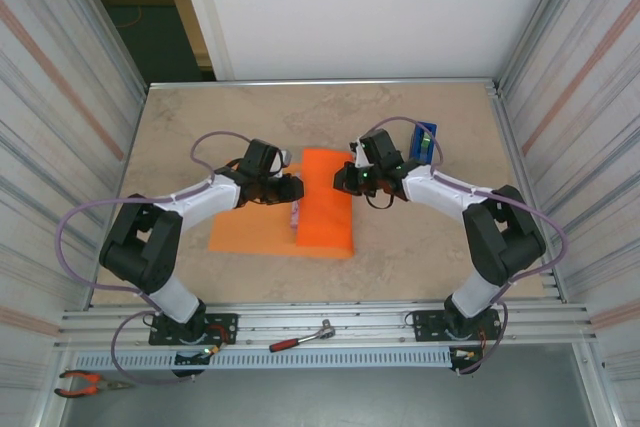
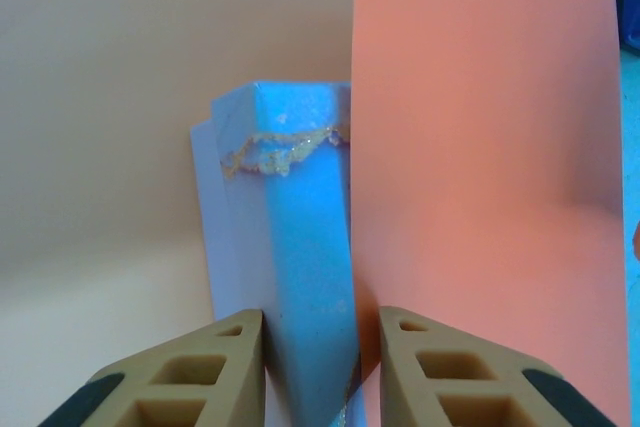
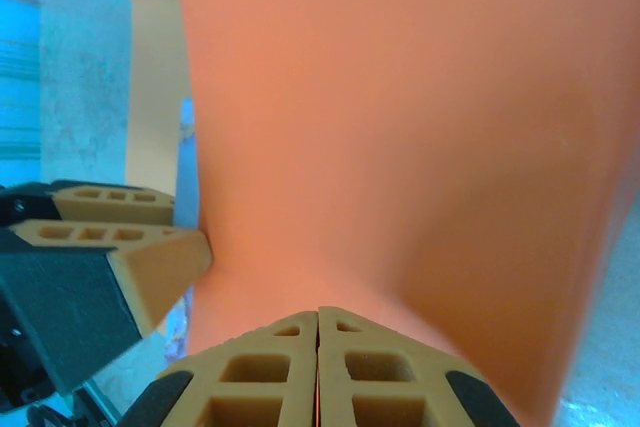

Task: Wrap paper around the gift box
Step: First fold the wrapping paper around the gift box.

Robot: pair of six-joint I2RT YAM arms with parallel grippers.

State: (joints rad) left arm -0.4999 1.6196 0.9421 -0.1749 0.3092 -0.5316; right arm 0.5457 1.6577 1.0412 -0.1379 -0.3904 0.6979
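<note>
The paper [image 3: 400, 127] is pinched by the right gripper [image 3: 318, 313]. The gift box [image 2: 300, 207] is straddled by the left gripper [image 2: 321, 313], clamping unclear

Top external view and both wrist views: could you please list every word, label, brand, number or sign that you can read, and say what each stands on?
No text can be read in any of these views.
The paper: plain orange, no print.
The gift box: only a gold-coloured vein across it, no lettering.
The blue tape dispenser: too small to tell whether it bears a label.
</note>
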